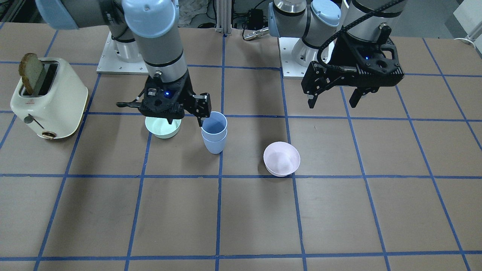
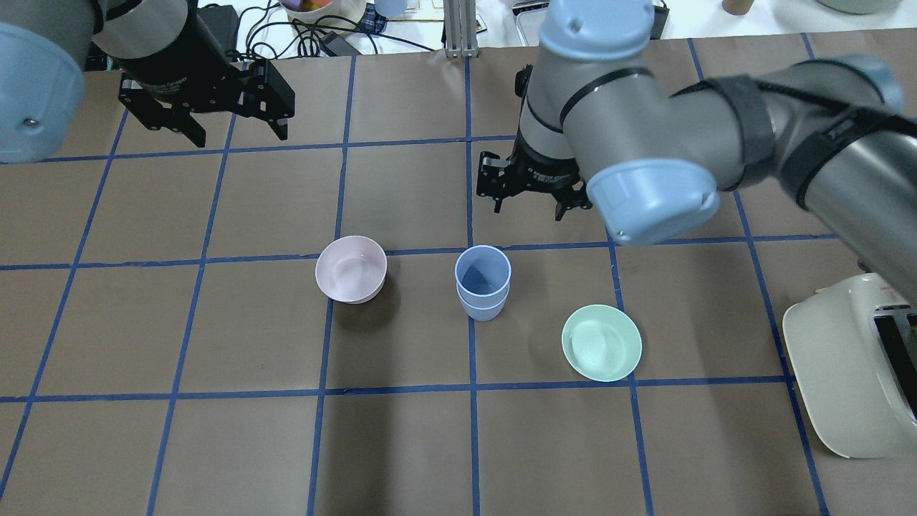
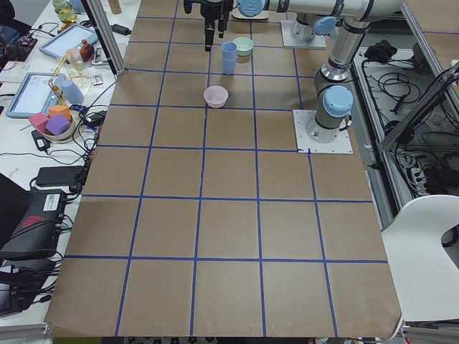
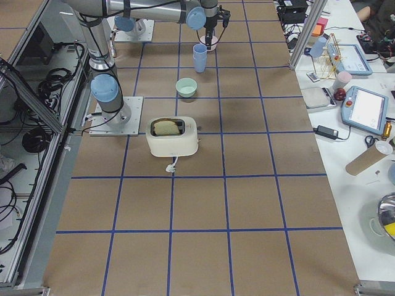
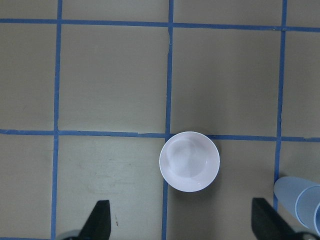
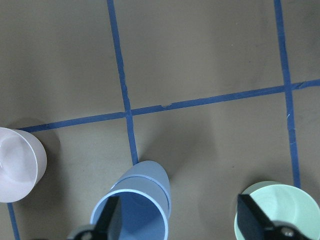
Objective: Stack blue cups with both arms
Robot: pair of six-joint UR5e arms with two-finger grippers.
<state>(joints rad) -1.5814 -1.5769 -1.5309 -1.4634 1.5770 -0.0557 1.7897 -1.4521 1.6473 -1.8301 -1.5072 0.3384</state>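
Stacking seems done: blue cups are sitting nested. We're hovering R gripper, spread & empty, beside them; L gripper spread too. Next, prob. backing R away.

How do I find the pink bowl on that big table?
Find the brown table with blue tape lines. On it stand two stacked pale blue plastic cups, and the pale pink round bowl sits on their side away from the cream toaster. It is lower and wider than the cups, and the other bowl is mint green.
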